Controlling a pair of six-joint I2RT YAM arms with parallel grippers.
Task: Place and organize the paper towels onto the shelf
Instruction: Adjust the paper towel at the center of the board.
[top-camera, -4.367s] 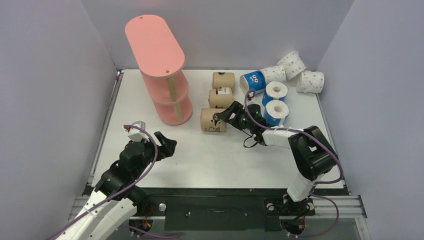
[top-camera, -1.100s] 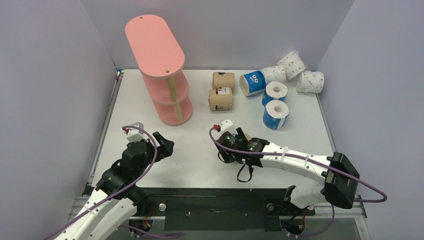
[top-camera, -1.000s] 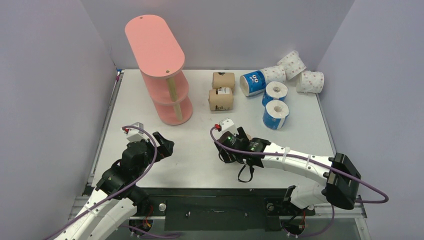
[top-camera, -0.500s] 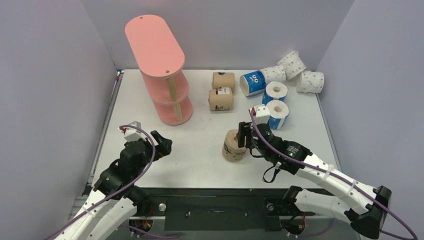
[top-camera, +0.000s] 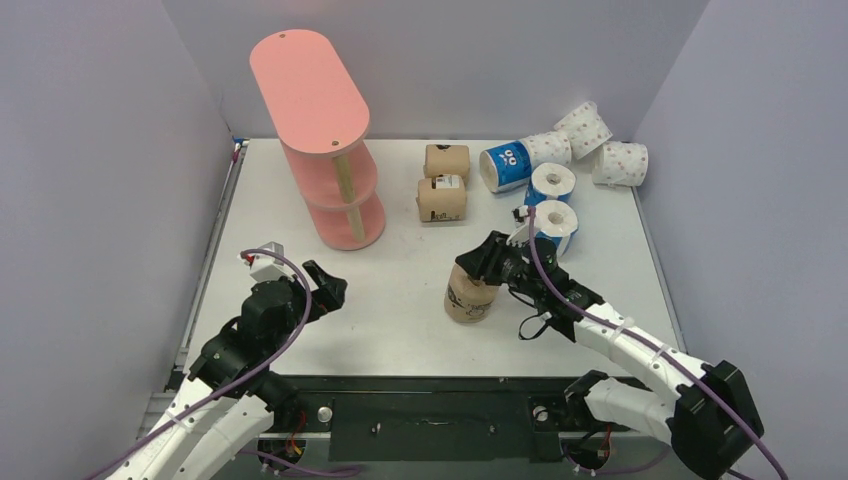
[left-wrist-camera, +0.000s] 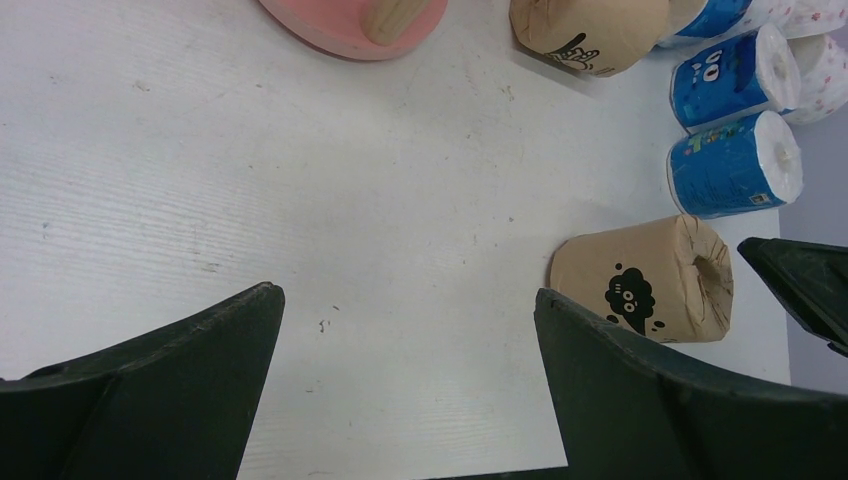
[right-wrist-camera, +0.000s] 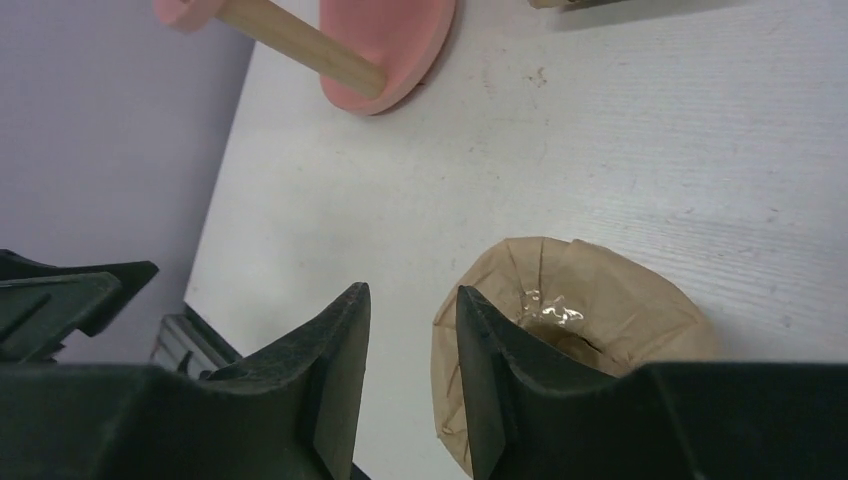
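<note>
The salmon-pink shelf stands at the far left with nothing showing on its boards. A brown paper towel roll stands on end near the table's middle. My right gripper is closing on that roll's far top edge. In the right wrist view my right gripper has its jaws only narrowly apart with the edge of the roll's folded top between them. Two more brown rolls lie beyond it. My left gripper is wide open above bare table. In the left wrist view my left gripper is empty, the brown roll to its right.
Three blue rolls and three white pink-dotted rolls crowd the far right corner. The shelf's base and a wooden post show in the wrist views. Grey walls close in the table on three sides.
The right gripper is closing on the brown roll, now standing on end. Its arm has swung right and toward the front, and its jaws have narrowed. The left arm has barely moved.
</note>
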